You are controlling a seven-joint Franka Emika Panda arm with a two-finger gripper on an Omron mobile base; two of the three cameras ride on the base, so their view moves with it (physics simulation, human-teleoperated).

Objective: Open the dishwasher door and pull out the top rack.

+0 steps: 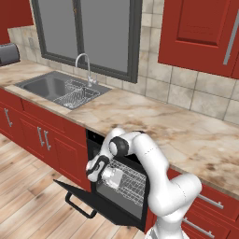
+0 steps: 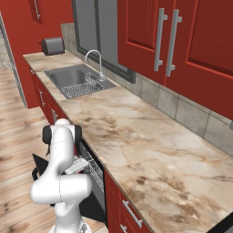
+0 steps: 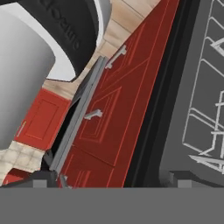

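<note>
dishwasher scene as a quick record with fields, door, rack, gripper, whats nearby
dishwasher door: swung down, nearly flat, bar handle toward the floor
top rack: pale wire grid, inside the opening, not pulled out
gripper: open, at the left of the opening, holding nothing
sink: to the left in the counter, with a wire drainer
toaster: far end of the counter

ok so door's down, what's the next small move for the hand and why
Probably ease the open hand forward into the dishwasher toward the front edge of the top rack. The dishwasher door already hangs open and the rack sits inside the tub, not yet pulled out, with nothing held.
</note>
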